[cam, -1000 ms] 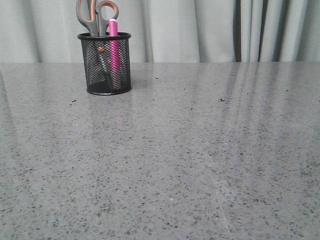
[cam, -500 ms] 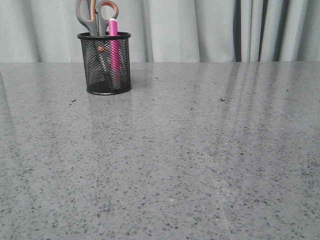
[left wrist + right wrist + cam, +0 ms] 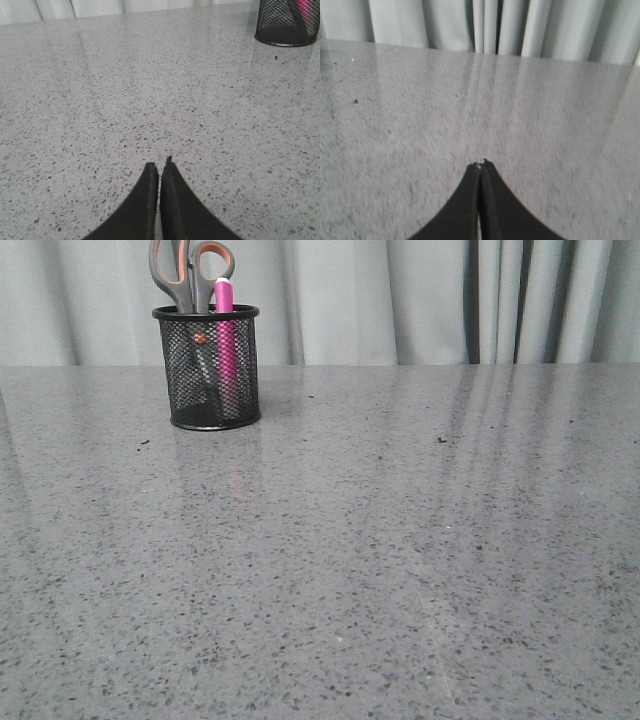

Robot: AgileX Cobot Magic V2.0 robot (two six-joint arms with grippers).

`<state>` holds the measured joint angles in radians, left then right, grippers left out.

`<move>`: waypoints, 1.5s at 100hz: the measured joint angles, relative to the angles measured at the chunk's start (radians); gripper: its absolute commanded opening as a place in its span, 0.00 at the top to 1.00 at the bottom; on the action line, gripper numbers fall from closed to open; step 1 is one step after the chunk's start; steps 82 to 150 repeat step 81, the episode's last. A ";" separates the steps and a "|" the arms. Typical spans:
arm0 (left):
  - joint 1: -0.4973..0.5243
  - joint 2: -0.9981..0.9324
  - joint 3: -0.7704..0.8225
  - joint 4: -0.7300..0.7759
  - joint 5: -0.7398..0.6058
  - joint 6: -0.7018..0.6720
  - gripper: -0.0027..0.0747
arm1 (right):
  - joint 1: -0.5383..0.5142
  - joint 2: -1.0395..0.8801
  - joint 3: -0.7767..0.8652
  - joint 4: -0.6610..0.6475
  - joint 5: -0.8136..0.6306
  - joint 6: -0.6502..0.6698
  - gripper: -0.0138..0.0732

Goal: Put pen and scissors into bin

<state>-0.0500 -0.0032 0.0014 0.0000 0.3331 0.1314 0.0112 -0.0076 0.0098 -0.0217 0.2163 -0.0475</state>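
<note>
The bin (image 3: 206,370), a black wire-mesh cup, stands at the far left of the table in the front view. The pink pen (image 3: 226,345) stands upright inside it, cap above the rim. The scissors (image 3: 188,275) stand in it too, grey and orange handles sticking up, blades down. The bin's base also shows in the left wrist view (image 3: 286,22), far from my left gripper (image 3: 159,165), which is shut and empty over bare table. My right gripper (image 3: 481,164) is shut and empty over bare table. Neither gripper shows in the front view.
A grey speckled table (image 3: 380,540) fills the front view. Pale curtains (image 3: 420,300) hang behind its far edge and show in the right wrist view (image 3: 495,25).
The bin with pen and scissors sits a few pixels further left and up in the front view than before, a slight shift of the view. My right gripper has moved down and sideways and turned; nothing else has changed.
</note>
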 measured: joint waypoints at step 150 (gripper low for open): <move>0.000 0.000 0.000 0.000 0.000 0.000 0.99 | -0.008 -0.002 0.000 0.027 0.113 -0.002 0.92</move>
